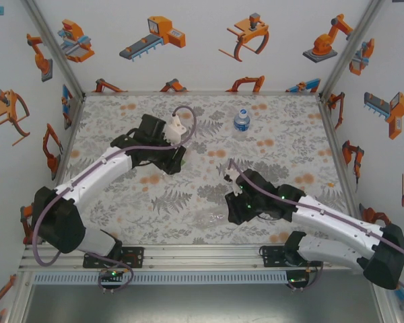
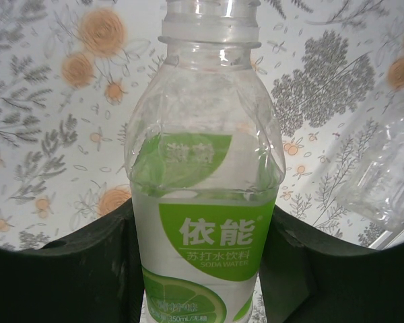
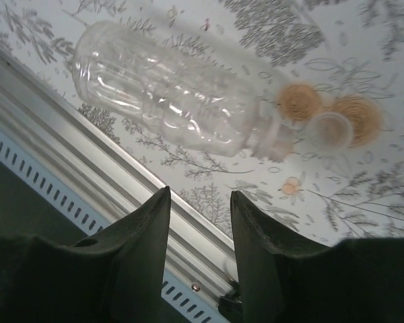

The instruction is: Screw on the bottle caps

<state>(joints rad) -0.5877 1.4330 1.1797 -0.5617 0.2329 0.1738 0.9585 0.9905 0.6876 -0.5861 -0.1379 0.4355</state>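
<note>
While its threaded neck is standing open with no cap on it, the green-labelled soda water bottle (image 2: 202, 202) is sitting between the two fingers of the left gripper (image 2: 202, 276), which is pressing on the label from both sides. The colourless bottle (image 3: 168, 94) is lying on its side on the floral mat (image 3: 363, 40) covering the counter, close to the front rail (image 3: 87, 155). A white cap (image 3: 330, 129) is resting just beside its mouth. The blue-labelled bottle (image 1: 241, 121) is standing well apart, towards the far side.

Trouble is likely to be coming from the cap. It is small and low and lies right at the neck, so fingers closing on it could be nudging the bottle into a roll (it is round and looks empty) or flicking the cap away. A hard squeeze on the thin-walled green bottle could also be tilting its neck, so a cap would start crooked on the thread.

The right gripper (image 3: 200, 195) is hanging above the mat, its jaws standing a narrow gap apart, holding and touching nothing.
</note>
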